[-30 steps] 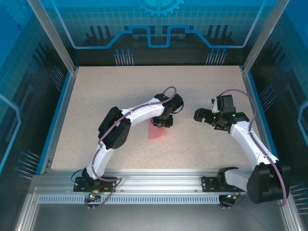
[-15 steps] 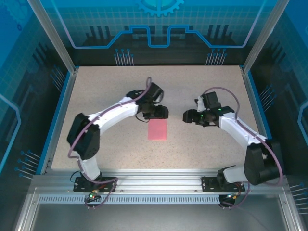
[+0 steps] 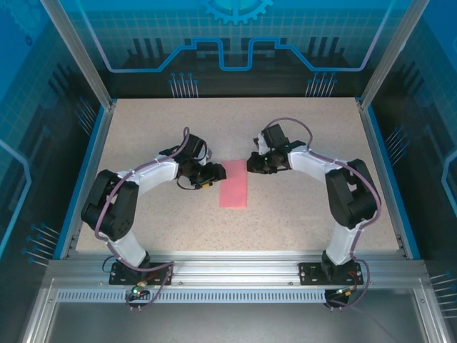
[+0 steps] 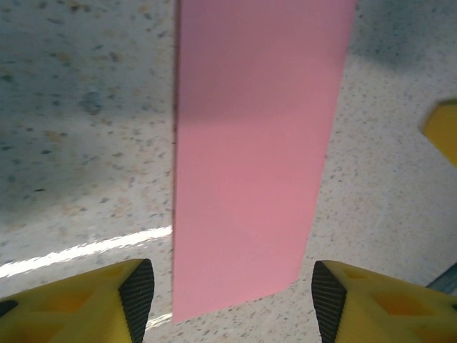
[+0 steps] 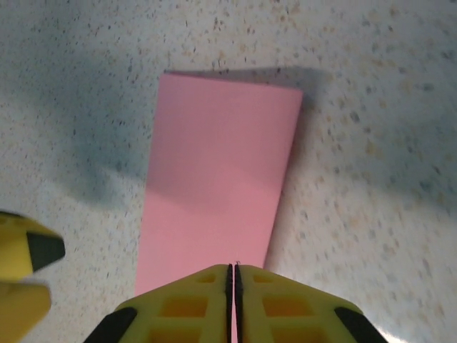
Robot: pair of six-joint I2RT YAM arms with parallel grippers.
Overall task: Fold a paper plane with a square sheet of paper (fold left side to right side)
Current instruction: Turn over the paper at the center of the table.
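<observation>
A: Top view?
B: The sheet of paper (image 3: 234, 184) lies flat mid-table (image 3: 143, 214). It's a narrow pink rectangle with its long sides running near-to-far. The left gripper (image 3: 211, 174) is just beside its left long edge, toward the far end. The right gripper (image 3: 252, 163) is at the far right corner. The two point at each other across the far end. Can't tell the finger gaps from up here.

A: Left wrist?
B: The fingers (image 4: 137, 289) are spread wide and hold nothing. The near short end of the sheet (image 4: 250, 164) lies on the table between them and nearly fills the gap. It's roughly centred, with a strip of bare table by each finger. The sheet's left long edge is straight and crisp. A yellow bit of the right gripper (image 4: 443, 132) shows at the frame's right edge, off the paper.

A: Right wrist?
B: The fingers (image 5: 193, 307) are pressed together with no gap visible. The tips sit over the near end of the sheet (image 5: 221, 179). Can't tell whether they touch it or have any paper pinched. The sheet looks flat and its far end is square, with a shadow behind it. One left gripper finger (image 5: 25, 261) shows lower left, over bare table beside the paper.
</observation>
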